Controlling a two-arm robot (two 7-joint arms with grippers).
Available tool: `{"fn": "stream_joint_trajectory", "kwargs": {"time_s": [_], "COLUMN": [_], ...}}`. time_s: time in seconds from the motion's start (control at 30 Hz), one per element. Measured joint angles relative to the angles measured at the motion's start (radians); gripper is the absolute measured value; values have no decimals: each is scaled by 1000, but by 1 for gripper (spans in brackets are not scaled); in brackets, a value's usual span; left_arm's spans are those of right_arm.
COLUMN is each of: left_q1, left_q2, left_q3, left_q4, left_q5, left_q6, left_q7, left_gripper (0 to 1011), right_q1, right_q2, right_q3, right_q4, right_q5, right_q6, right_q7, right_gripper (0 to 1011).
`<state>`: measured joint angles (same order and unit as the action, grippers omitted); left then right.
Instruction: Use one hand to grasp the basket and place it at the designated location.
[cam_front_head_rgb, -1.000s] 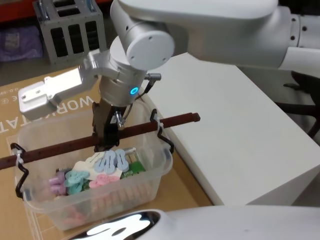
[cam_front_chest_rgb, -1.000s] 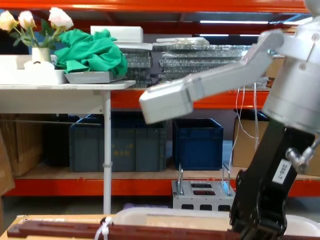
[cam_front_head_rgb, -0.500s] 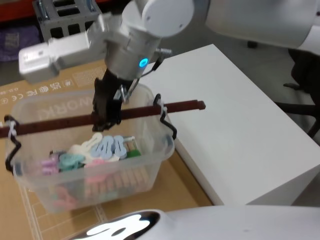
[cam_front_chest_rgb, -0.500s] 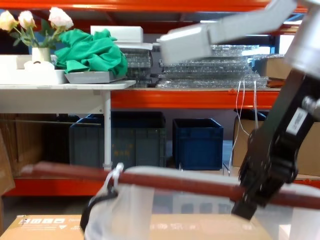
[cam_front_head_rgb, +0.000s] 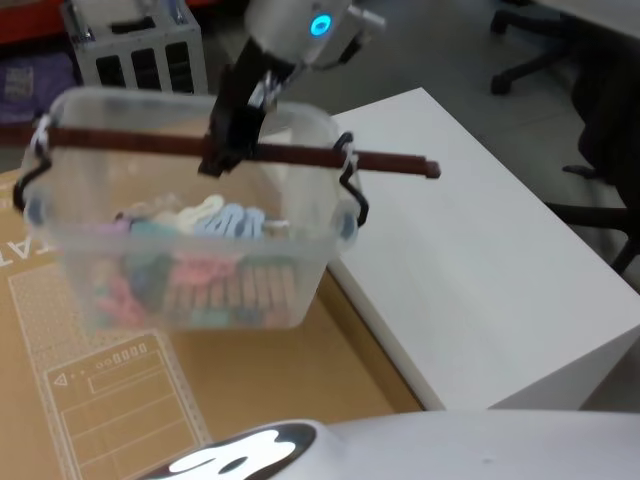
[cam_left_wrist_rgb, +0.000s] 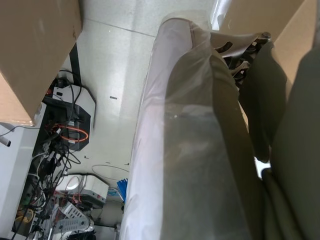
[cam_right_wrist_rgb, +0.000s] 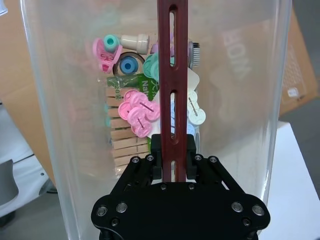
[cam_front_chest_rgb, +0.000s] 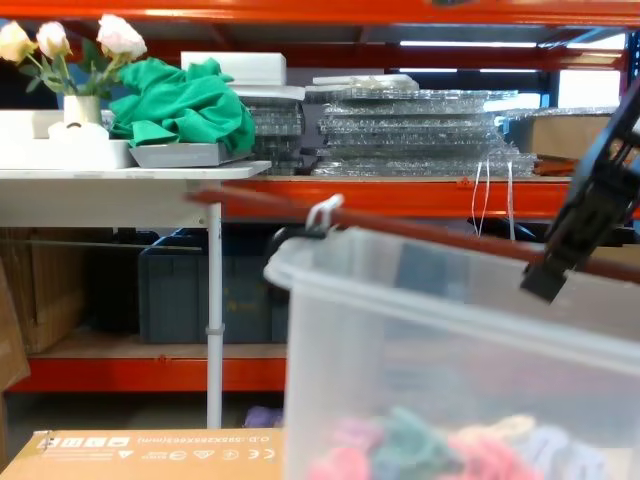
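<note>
Basket (cam_front_head_rgb: 305, 225) hangs above cardboard sheet (cam_front_head_rgb: 250, 390), colourful clips (cam_front_head_rgb: 215, 225) inside; we see our right gripper (cam_front_head_rgb: 218, 165) clamped on its reddish bar handle (cam_front_head_rgb: 390, 160), mid-span.

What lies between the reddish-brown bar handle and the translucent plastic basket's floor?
Pastel plastic clips and wooden pegs, seen under the handle in the right wrist view.

white table top (cam_front_head_rgb: 490, 270) open right of the basket (cam_front_head_rgb: 190, 270), cardboard (cam_front_head_rgb: 250, 390) beneath, grey metal box (cam_front_head_rgb: 140, 55) close behind
</note>
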<state>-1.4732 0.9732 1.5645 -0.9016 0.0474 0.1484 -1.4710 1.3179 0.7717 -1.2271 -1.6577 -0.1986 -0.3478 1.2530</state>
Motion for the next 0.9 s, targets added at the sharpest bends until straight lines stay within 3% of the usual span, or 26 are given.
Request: {"fn": "stream_joint_trajectory", "kwargs": {"time_s": [0.43, 0.9], "left_q1": [0, 0], "left_q2": [0, 0], "left_q3": [0, 0], "left_q4": [0, 0], "left_q5": [0, 0], "left_q6": [0, 0], "left_q7": [0, 0], "left_gripper": [0, 0], "right_q1": [14, 18], "right_q2": [67, 119], "right_q3": [79, 127], "right_q4": [94, 213], "right_q5": [-3, -36], "right_q6": [83, 178], "right_q7": [2, 7], "right_gripper": [238, 238]}}
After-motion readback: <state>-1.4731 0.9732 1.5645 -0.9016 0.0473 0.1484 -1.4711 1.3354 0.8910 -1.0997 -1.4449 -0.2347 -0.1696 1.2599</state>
